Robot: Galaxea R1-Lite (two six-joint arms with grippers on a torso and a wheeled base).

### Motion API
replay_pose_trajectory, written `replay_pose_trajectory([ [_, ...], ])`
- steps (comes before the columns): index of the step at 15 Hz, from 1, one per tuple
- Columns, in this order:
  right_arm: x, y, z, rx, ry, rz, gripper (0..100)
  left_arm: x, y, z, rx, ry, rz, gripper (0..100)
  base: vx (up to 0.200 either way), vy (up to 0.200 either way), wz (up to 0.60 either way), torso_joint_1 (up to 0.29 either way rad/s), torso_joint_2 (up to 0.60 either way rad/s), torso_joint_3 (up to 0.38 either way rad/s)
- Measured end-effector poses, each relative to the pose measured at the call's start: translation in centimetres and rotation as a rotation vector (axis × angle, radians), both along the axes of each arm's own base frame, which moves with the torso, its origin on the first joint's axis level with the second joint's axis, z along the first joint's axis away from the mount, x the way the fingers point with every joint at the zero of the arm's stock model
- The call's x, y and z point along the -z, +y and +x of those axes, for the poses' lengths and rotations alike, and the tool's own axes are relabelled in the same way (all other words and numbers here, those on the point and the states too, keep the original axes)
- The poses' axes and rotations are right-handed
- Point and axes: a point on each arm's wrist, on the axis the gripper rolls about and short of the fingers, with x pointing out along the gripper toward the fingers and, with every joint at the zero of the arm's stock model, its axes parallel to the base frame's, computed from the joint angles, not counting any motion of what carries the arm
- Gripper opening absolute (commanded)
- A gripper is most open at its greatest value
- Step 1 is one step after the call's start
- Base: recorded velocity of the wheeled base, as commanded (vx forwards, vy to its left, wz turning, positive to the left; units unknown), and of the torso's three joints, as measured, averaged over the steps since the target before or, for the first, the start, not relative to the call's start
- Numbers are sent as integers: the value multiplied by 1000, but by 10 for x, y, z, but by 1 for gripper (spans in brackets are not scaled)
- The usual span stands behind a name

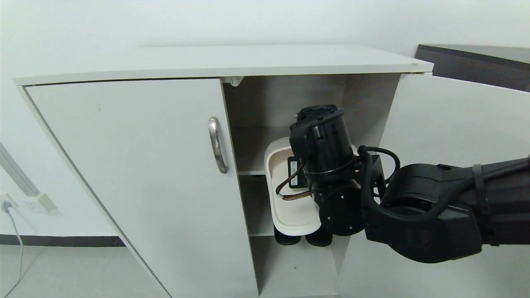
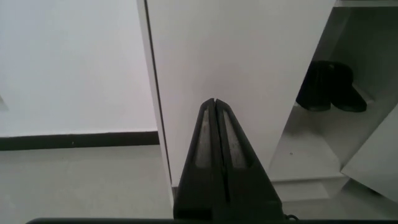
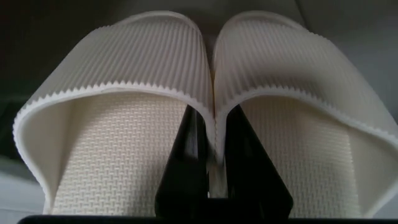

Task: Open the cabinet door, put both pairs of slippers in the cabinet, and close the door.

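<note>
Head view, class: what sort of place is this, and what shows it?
Likely an entryway or storage corner: a white shoe cabinet against a plain wall, black slippers inside, a wall socket.

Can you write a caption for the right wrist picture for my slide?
The right tool pinches a pair of white slippers together by their inner edges.

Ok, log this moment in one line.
right door: open | black slippers: inside cabinet | right gripper: jaws shut on white slippers, at the opening | left gripper: jaws shut, empty
</note>
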Motion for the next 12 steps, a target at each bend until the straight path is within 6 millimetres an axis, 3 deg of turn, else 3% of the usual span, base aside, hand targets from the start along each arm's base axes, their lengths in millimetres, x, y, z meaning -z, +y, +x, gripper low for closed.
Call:
replay_pose_trajectory([
  [5, 4, -1, 6, 0, 9, -11, 0, 0, 0, 0, -4, 0, -3, 0, 0, 0, 0, 0, 0, 0],
  [12, 6, -6, 36, -29, 28, 19, 0, 0, 0, 0, -4, 0, -3, 0, 0, 0, 0, 0, 0, 0],
])
